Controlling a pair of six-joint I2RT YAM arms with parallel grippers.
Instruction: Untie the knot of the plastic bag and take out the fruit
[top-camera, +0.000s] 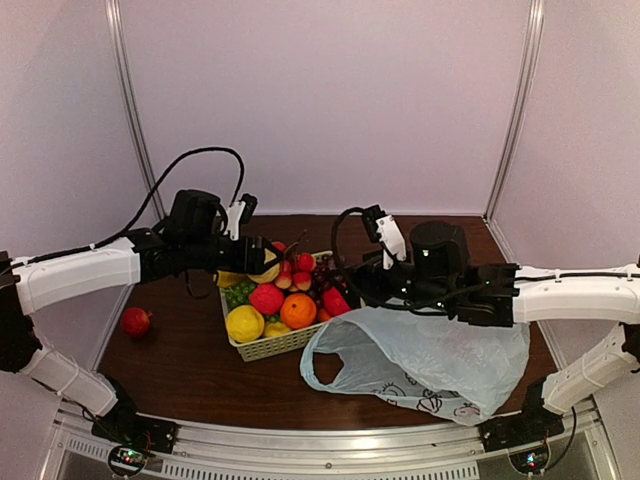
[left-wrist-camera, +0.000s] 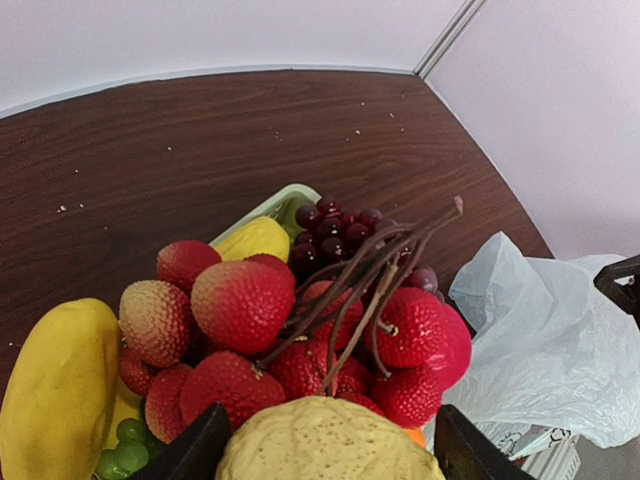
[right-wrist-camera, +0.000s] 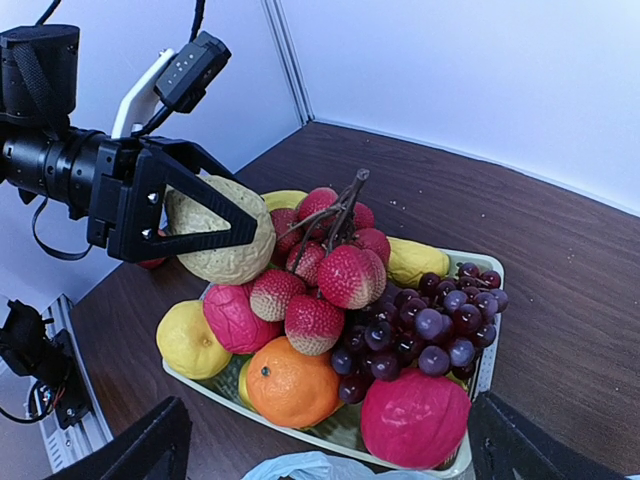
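I can read no words, numbers or brand marks anywhere here. The only printing I find is a dark line drawing (top-camera: 432, 402) low on the side of the plastic bag (top-camera: 440, 355), which lies on the worktop (top-camera: 180, 370). It looks like loops and outlines rather than letters, too small to make out. My left wrist view catches its edge, equally unreadable.

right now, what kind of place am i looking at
Probably a robot test booth, not a home: bare white panel walls with metal corner posts, and a left arm and right arm mounted at the edge of a dark wooden table.
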